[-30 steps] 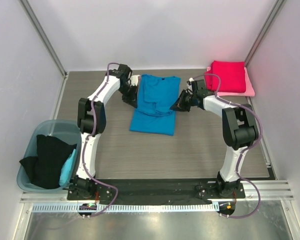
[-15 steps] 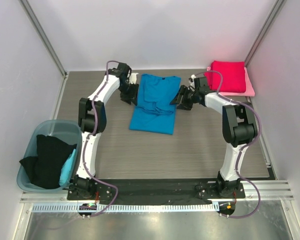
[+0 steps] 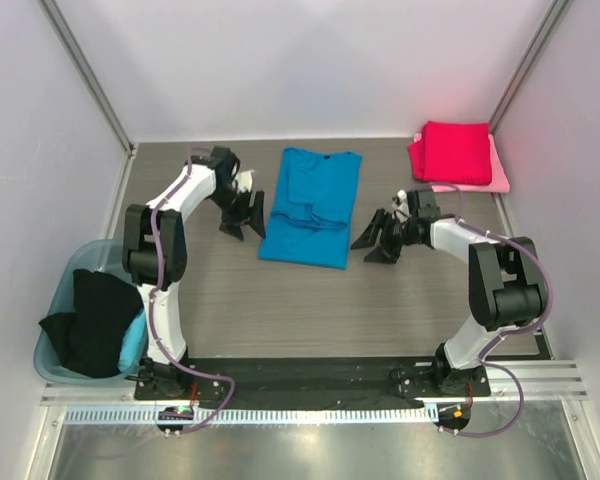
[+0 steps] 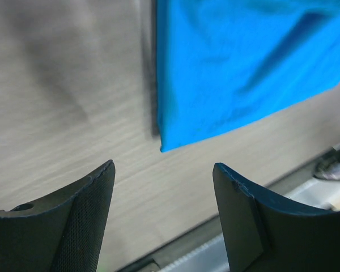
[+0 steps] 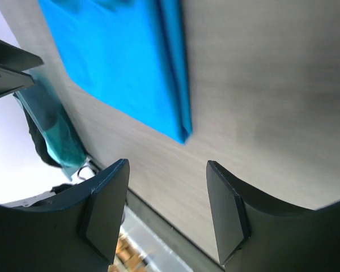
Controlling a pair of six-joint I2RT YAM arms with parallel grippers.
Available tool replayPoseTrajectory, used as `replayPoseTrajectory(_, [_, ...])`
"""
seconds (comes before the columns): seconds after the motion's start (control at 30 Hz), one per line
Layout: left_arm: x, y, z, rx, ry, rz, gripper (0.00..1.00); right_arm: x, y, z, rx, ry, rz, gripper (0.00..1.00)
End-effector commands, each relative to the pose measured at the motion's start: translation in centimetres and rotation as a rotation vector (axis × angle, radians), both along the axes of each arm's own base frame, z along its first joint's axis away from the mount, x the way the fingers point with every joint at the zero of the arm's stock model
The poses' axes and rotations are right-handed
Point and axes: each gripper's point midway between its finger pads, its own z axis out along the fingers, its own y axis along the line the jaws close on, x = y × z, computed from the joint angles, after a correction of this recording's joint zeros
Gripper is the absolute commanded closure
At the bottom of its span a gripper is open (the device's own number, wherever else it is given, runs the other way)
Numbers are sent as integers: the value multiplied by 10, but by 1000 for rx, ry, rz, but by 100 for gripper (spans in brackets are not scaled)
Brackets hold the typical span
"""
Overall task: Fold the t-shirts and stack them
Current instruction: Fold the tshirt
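**Blue t-shirt, sides folded in: hazards ahead of the next fold**

**Hands.** Left hand point(image 3: 243, 226): jaws spread wide, nothing held, low over bare worktop point(image 3: 280, 300), just left of the blue t-shirt point(image 3: 310, 205), clear of the cloth. Right hand point(image 3: 372, 246): jaws apart, equally empty, just off the shirt's near right corner.

**Hazards (judged).**
- Nearest, at the hem corners just ahead of each hand's fingertips: shallow pinch taking only the top layer, owing to the stacked layers along the right edge. Likely result: side folds peeling open on lifting.
- Fingertips pressed along the worktop before closing: cloth shoved and bunched instead of gripped.
- Unequal grips between the two hands: skewed fold, hem off square against the collar.
- Farther, beyond the right hand: finished stack knocked askew by a careless arm sweep.

**Appearance, near to far.**
- Behind the left hand, toward the arm bases: black t-shirt point(image 3: 95, 320), unfolded, spilling over the rim of a teal tub point(image 3: 110, 252).
- Between both hands: blue t-shirt, bright, soft, flat, a long narrow panel. Straight hem nearest, crisp corners; tucked sleeves as low ridges mid-length; collar farthest.
- Beyond the right hand, far right corner: crimson t-shirt point(image 3: 452, 150), folded square, atop a pale pink t-shirt point(image 3: 500, 174), only an edge showing.
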Motion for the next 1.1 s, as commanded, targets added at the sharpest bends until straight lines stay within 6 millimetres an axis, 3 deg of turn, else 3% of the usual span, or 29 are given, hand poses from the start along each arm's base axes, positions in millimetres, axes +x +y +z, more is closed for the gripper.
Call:
replayPoseTrajectory(0.0, [-17, -14, -7, -143, 115, 41, 29, -12, 14, 6, 73, 31, 5, 37])
replayPoseTrajectory(0.4, [-24, -19, -38, -202, 241, 96, 31, -41, 38, -26, 59, 122, 21, 38])
replayPoseTrajectory(0.73, [-32, -20, -54, -207, 314, 114, 35, -25, 46, -42, 47, 154, 0, 41])
replayPoseTrajectory(1.07, [-42, -21, -63, -208, 372, 130, 58, -19, 46, -56, 31, 191, -16, 50])
